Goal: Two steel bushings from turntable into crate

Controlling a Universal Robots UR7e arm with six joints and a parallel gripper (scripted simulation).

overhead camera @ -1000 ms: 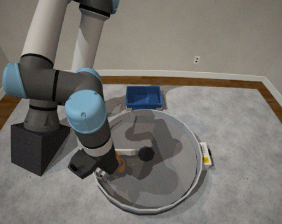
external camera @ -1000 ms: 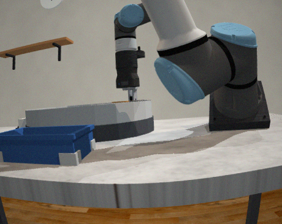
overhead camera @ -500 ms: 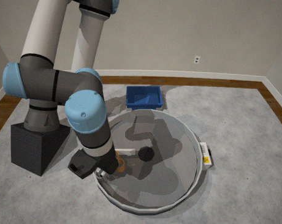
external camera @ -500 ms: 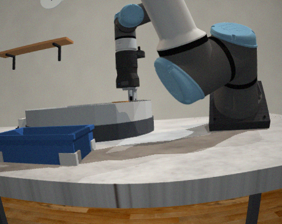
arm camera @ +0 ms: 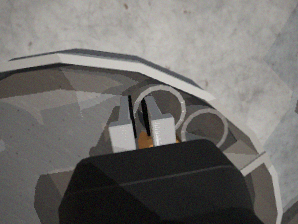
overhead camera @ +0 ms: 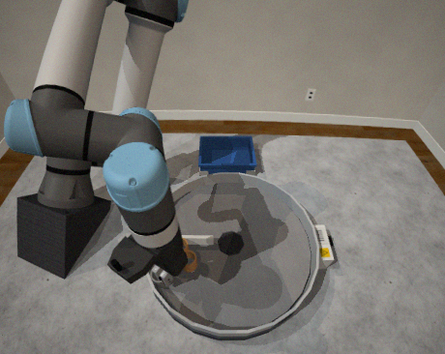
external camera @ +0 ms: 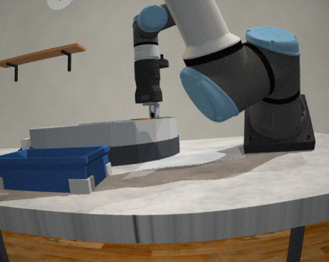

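Step in hand: the grab. The gripper [arm camera: 139, 121] is down inside the turntable [overhead camera: 310, 227], at its near-left rim, the side toward the arm's base [overhead camera: 40, 251]. The next move, as I judge it, calls for a straight lift until the piece clears the turntable's raised wall, then a carry across to the blue crate [overhead camera: 226, 154] that sits just beyond the far edge of the turntable. Tilting on the way up could knock the neighbouring sleeve.

Fingers: nearly closed, with only a thin dark gap between them in the wrist view. They are pinching something thin. It looks to be the wall of an orange-brown bushing, with a steel bushing's grey ring just ahead of the fingertips. The view there is poor, so the exact contact is a guess.

A second steel bushing [arm camera: 204, 126] sits just beside the first, on its right in the wrist view, touching or almost touching it, near the turntable rim.

The orange-brown bushing [overhead camera: 192, 259] shows beside the gripper body in the top view. That is the one being grabbed.

A dark hub [overhead camera: 230, 243] marks the turntable's centre. No bushing shows in the crate; none has been delivered.
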